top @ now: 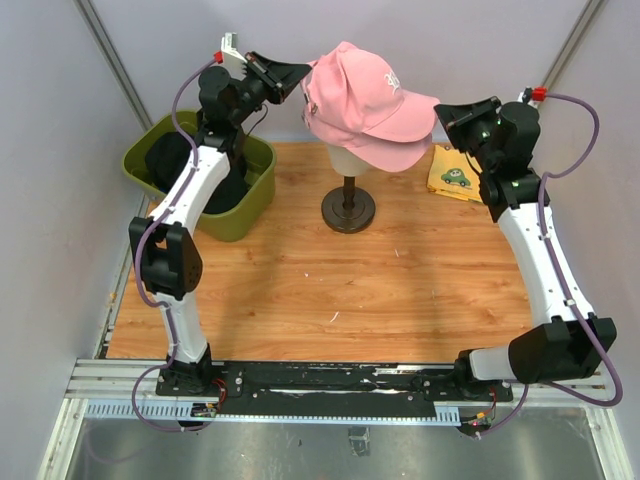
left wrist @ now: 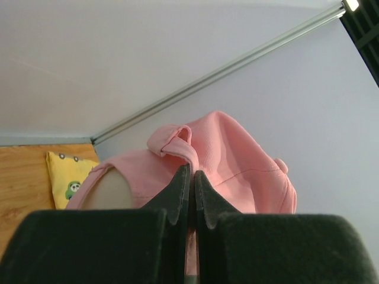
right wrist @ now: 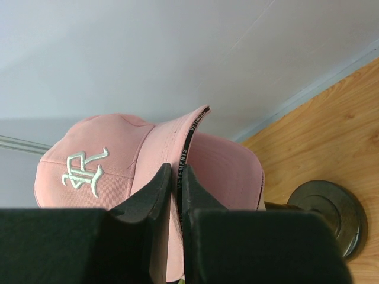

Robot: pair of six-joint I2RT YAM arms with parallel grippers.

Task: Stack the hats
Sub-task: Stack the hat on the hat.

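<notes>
- Pink fabric baseball cap (top: 365,100) with a white embroidered logo sits on top of the cream mannequin head (top: 350,158), which stands on a dark round-footed stand (top: 348,210) at the back of the wooden desk (top: 330,300).
- A second pink layer shows under its brim; I cannot tell whether that is another cap.
- Left end effector (left wrist: 190,174) is clamped on the cap's rear, at the folded strap, with pink fabric pinched between the fingers.
- Right end effector (right wrist: 176,171) is clamped on the brim, whose edge with its black inner tape runs between the fingers.
- Dark fabric hats (top: 170,160) lie in the olive-green plastic bin (top: 250,210) on the left; a yellow printed cloth (top: 455,172) lies on the right.
- Step in hand, as I judge it: seating the cap on the head with both arms.
- Next move probably calls for both arms to draw the cap down evenly, then to let go together so it is not dragged askew.
- After that, the left arm would have to reach into the bin for another hat.
</notes>
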